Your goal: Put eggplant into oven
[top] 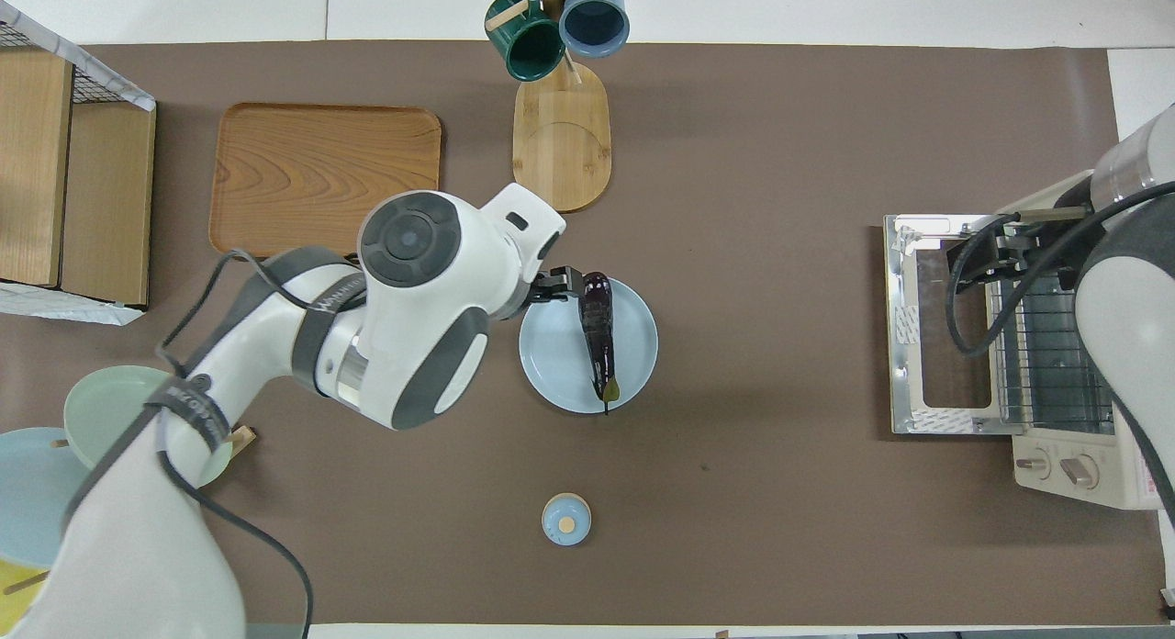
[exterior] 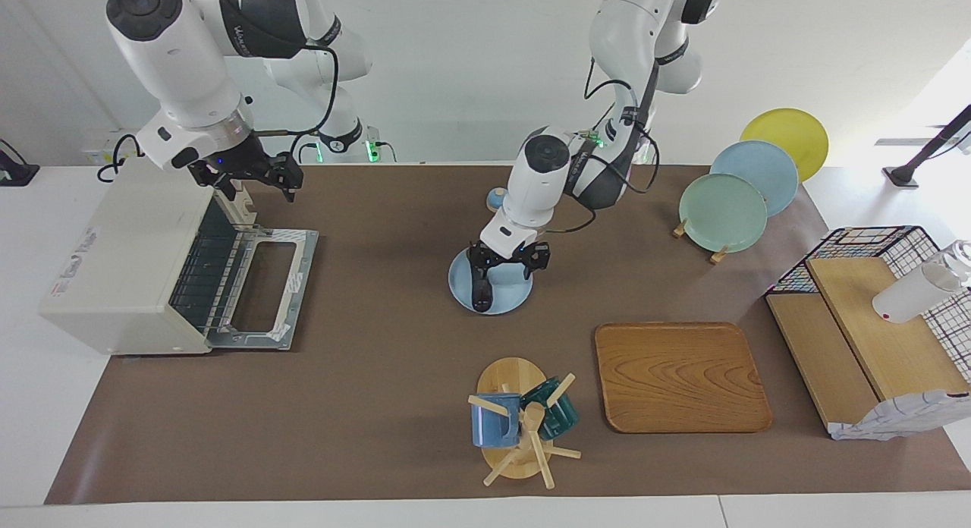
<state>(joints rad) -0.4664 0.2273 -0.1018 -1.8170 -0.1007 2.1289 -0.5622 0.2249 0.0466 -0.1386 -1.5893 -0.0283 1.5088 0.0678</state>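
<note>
Overhead view — eggplant [top: 597,331] within plate [top: 555,382] rim.

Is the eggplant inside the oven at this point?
No: the eggplant lies on the light blue plate mid-table, while the oven stands open with only its wire rack showing.

The room is bright, and strong white light pours in at the left arm's end of the table. Soft shadows lie under the arms. Everything looks sharp.
</note>
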